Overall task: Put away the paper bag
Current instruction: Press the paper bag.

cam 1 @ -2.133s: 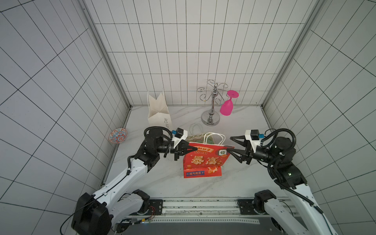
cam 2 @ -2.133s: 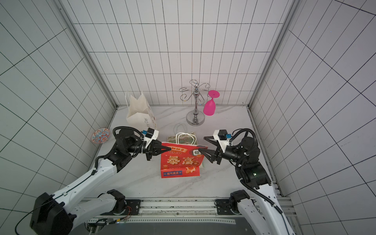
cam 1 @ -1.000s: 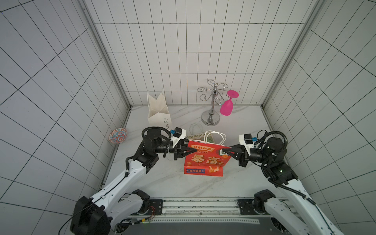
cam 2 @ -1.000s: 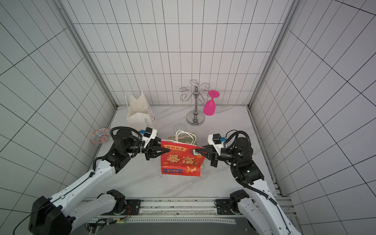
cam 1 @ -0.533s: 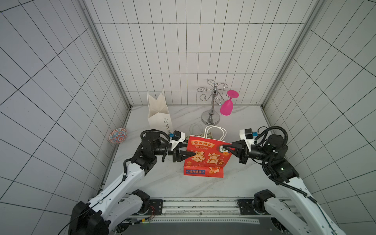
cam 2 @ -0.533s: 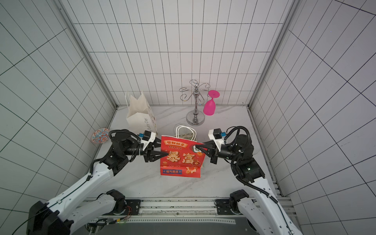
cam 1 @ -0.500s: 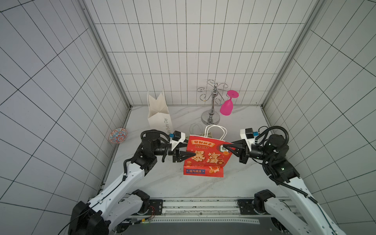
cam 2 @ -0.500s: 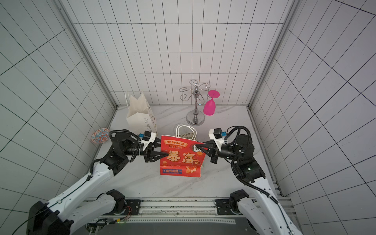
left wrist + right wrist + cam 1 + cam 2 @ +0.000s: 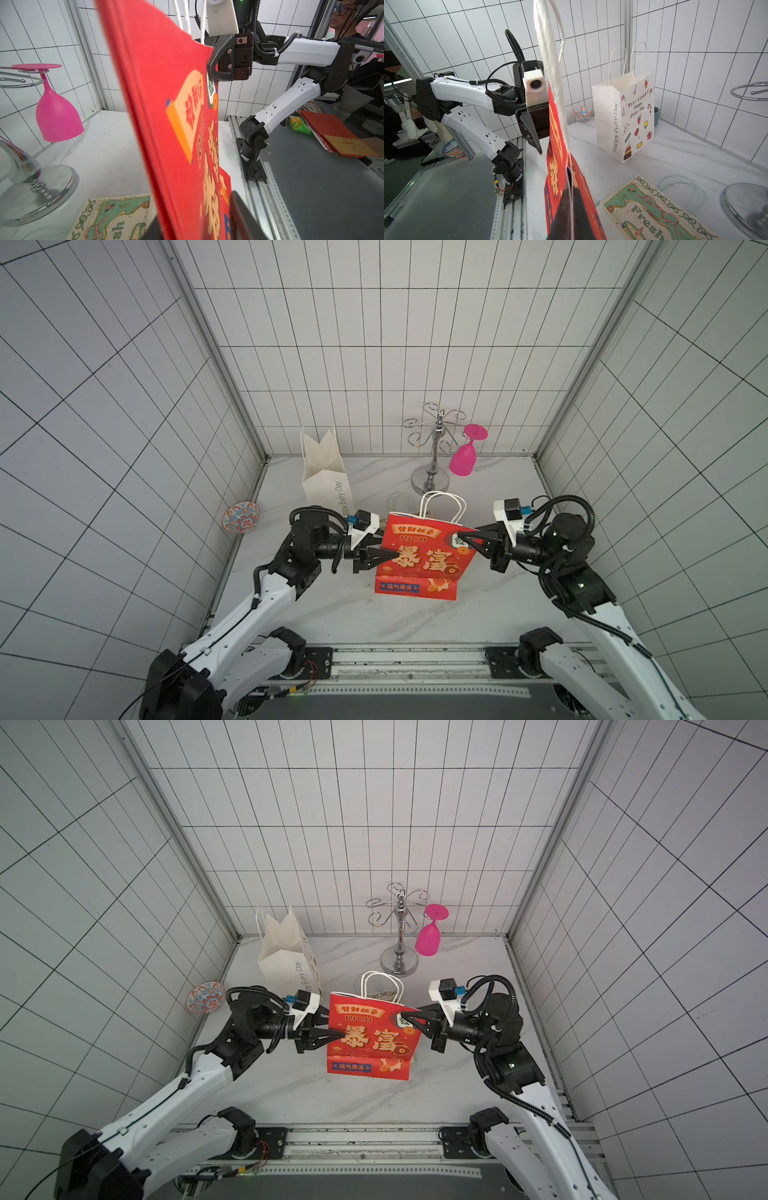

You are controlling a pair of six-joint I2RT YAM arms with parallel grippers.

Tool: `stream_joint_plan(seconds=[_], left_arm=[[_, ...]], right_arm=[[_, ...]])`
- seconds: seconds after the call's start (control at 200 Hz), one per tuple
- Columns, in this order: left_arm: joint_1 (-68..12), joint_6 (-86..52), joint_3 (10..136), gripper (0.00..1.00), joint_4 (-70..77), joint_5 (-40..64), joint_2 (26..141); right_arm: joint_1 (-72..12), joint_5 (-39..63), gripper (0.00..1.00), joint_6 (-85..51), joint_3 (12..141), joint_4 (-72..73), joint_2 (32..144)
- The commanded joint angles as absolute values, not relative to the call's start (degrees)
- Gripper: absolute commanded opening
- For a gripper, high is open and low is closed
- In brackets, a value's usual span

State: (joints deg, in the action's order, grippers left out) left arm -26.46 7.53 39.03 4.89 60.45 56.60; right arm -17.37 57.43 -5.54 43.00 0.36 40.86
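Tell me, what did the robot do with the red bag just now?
The red paper bag was pulled up from slumped to standing. The left pincer opened and let go of its edge; the right pincer kept pinching its top corner. The white bag, glass rack and pink glass stayed put.

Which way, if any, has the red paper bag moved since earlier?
Yes. The red paper bag has tipped up: in a top view its upper edge moved toward the metal stand, while its bottom edge stayed put.
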Motion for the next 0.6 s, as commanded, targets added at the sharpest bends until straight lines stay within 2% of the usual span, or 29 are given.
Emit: stream_joint_plan(seconds=[0.0,0.055,0.08,0.1,0.15,0.16,0.34,0.36,0.375,0.39,0.41,0.445,0.54,0.565,0.595], left_arm=[[-26.4,9.4,38.2,0.56,3.7,59.7,56.6],[-26.5,10.5,38.4,0.52,2.5,60.4,56.8],[-26.6,11.0,38.6,0.46,1.8,60.5,57.0],[-26.7,11.4,38.7,0.37,1.3,60.6,57.1],[-26.8,12.6,39.2,0.03,0.2,60.7,57.4],[-26.9,12.8,39.2,0.0,0.0,60.8,57.3],[-27.0,13.4,39.0,0.0,-0.4,60.9,57.0],[-26.9,13.4,38.9,0.18,-0.4,60.4,56.9],[-27.0,13.4,38.8,0.35,-0.3,59.9,56.9],[-27.0,13.4,38.7,0.47,-0.3,59.5,56.9],[-27.0,13.5,38.5,0.56,-0.1,59.0,56.9],[-27.1,13.6,38.3,0.62,0.0,58.6,56.8],[-27.2,14.0,38.2,0.62,-0.3,58.9,56.9],[-27.2,14.4,38.3,0.58,-0.6,59.4,56.9],[-27.2,15.1,38.5,0.42,-1.3,59.9,57.0]], right_arm=[[-16.7,57.2,0.0,-6.1,49.1,1.4,39.7],[-16.7,56.5,0.0,-6.2,49.5,1.4,39.4],[-16.6,56.0,0.0,-6.2,49.6,1.3,39.3],[-16.7,55.6,0.0,-6.3,49.8,1.3,39.2],[-16.5,54.6,0.0,-6.5,50.0,1.2,39.1],[-16.4,54.4,0.0,-6.6,50.0,1.2,39.1],[-16.2,54.1,0.0,-7.0,50.6,1.1,38.9],[-16.1,54.1,0.0,-7.1,50.7,1.1,38.8],[-16.1,54.1,0.0,-7.2,50.8,1.1,38.7],[-16.1,54.1,0.0,-7.2,50.8,1.1,38.7],[-16.0,54.3,0.0,-7.3,50.9,1.1,38.7],[-16.0,54.5,0.0,-7.5,51.1,1.1,38.6],[-16.0,54.8,0.0,-8.2,51.5,1.4,38.3],[-16.0,54.8,0.0,-8.2,51.6,1.5,38.2],[-16.0,54.8,0.0,-8.3,51.5,1.5,38.1]])
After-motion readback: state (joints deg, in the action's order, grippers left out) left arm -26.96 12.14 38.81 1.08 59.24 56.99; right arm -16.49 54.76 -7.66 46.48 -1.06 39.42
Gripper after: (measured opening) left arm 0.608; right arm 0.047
